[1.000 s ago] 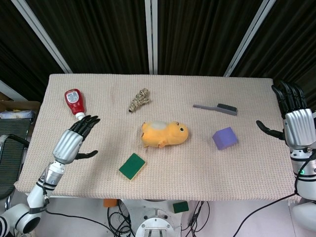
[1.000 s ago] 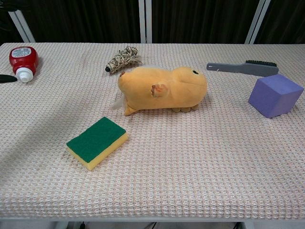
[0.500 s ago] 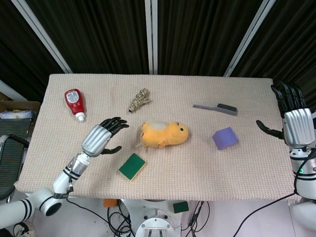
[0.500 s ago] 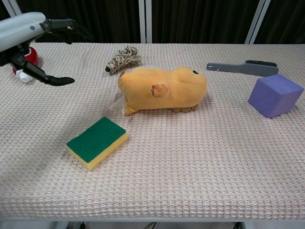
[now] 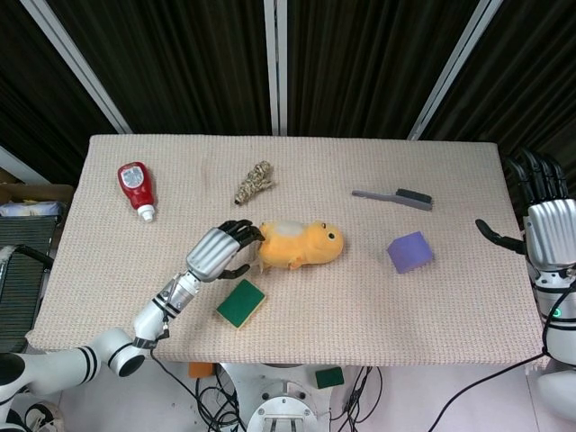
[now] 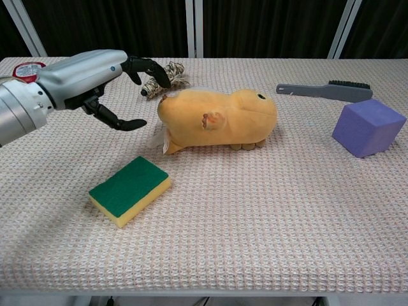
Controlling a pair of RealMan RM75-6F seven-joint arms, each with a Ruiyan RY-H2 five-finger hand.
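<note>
An orange plush animal [image 5: 300, 245] [image 6: 220, 118] lies on its side at the middle of the woven table mat [image 5: 360, 306]. My left hand [image 5: 220, 252] [image 6: 89, 80] hovers just left of the plush's rear end, fingers spread, holding nothing; the fingertips are close to the plush and contact cannot be told. A green and yellow sponge [image 5: 240, 302] [image 6: 130, 190] lies just in front of that hand. My right hand [image 5: 545, 219] is raised beyond the table's right edge, fingers apart and empty, nearest the purple cube [image 5: 410, 251] [image 6: 368, 127].
A red ketchup bottle [image 5: 136, 187] [image 6: 25, 69] lies at the far left. A bundle of twine [image 5: 254, 181] [image 6: 163, 78] sits behind the plush. A grey brush [image 5: 393, 197] [image 6: 325, 90] lies at the back right. Dark curtains hang behind the table.
My left hand has swept rightward from near the ketchup bottle across the mat to the plush's rear end. The right hand shifted slightly right. The objects stayed put.
</note>
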